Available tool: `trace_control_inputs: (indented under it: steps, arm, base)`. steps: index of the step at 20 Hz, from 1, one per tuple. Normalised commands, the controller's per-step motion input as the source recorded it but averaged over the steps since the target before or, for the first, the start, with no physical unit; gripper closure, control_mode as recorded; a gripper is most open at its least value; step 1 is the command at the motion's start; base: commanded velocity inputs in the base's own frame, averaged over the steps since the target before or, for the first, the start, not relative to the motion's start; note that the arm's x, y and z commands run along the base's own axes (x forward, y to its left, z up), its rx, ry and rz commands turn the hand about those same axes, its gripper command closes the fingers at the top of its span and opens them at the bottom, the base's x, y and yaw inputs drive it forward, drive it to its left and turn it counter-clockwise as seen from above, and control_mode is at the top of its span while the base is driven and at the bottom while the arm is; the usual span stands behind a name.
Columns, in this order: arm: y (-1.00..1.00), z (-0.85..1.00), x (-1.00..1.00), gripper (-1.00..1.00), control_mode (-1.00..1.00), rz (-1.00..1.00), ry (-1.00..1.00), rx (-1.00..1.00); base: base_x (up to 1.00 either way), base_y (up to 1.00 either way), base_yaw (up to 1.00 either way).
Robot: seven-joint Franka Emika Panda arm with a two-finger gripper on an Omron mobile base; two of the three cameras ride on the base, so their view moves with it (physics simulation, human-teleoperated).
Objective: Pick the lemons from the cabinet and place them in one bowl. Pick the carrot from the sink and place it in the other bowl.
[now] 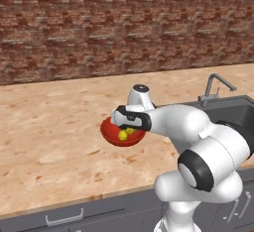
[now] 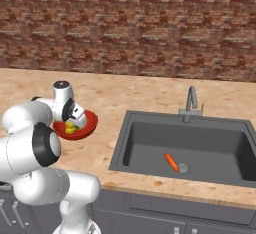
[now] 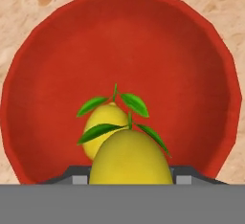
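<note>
Red and glossy, one bowl (image 3: 57, 74) sat on the speckled counter (image 1: 49, 142) well to the left of the sink (image 2: 150, 148), and both lemons lay over it: the far lemon (image 3: 101, 122) rested on the bowl's floor, while the near lemon (image 3: 130, 158) sat between the tips of the gripper (image 3: 130, 176), which hung just above the bowl. Whether the fingers were clamped on that fruit or already parted around it could not be told, since only slivers of them showed at either side of it. By my reading, the step in hand was the delivery of the second lemon, at or just about its release. The carrot (image 2: 171, 162) lay on the sink floor beside the round drain (image 2: 183, 168), untouched. The next move would likely call for the fingers to be clear of the fruit, a lift straight up off the bowl, then a swing right and down into the basin toward the carrot.
</note>
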Motion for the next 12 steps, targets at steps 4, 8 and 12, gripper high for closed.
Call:
trace_control_inputs:
  steps: [4,8,12]
  arm:
    - [0.0,-0.01,0.16,1.0,-1.0,0.0,0.0,0.0]
    - [0.0,0.0,0.28,1.0,-1.0,0.0,0.01,0.0]
    - [0.0,-0.01,0.09,1.0,-1.0,0.0,0.0,0.0]
  base:
    - [0.0,0.0,0.0]
    - [0.0,0.0,0.0]
    - [0.0,0.0,0.0]
